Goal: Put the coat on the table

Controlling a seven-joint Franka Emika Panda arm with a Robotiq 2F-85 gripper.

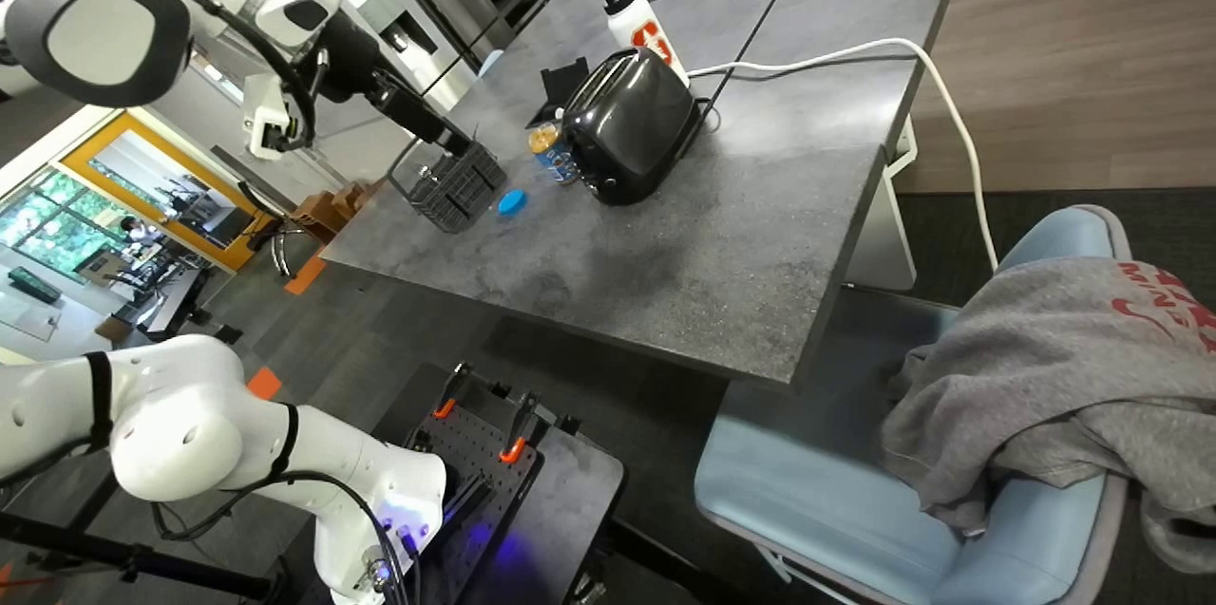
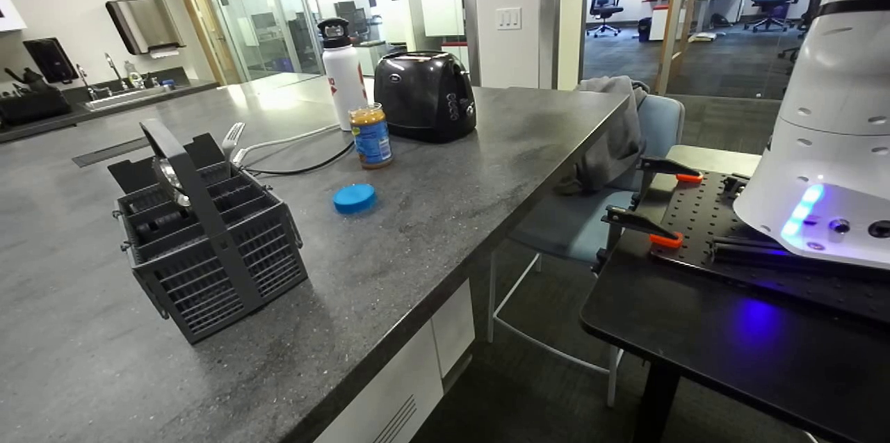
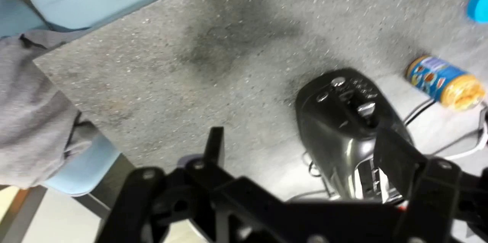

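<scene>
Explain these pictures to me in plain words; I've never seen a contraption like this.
The machine is a single white robot arm ending in a black claw. Two pictures come from cameras standing outside it. The third comes from a camera on its wrist, so the claw looks large along the bottom there.

On the gray table you can see a black toaster, a white bottle, a jar with a blue label, a blue lid and a gray basket.

The claw is open and holds nothing; the toaster showing behind it is apart from it. The gray coat is draped over a blue chair.
</scene>
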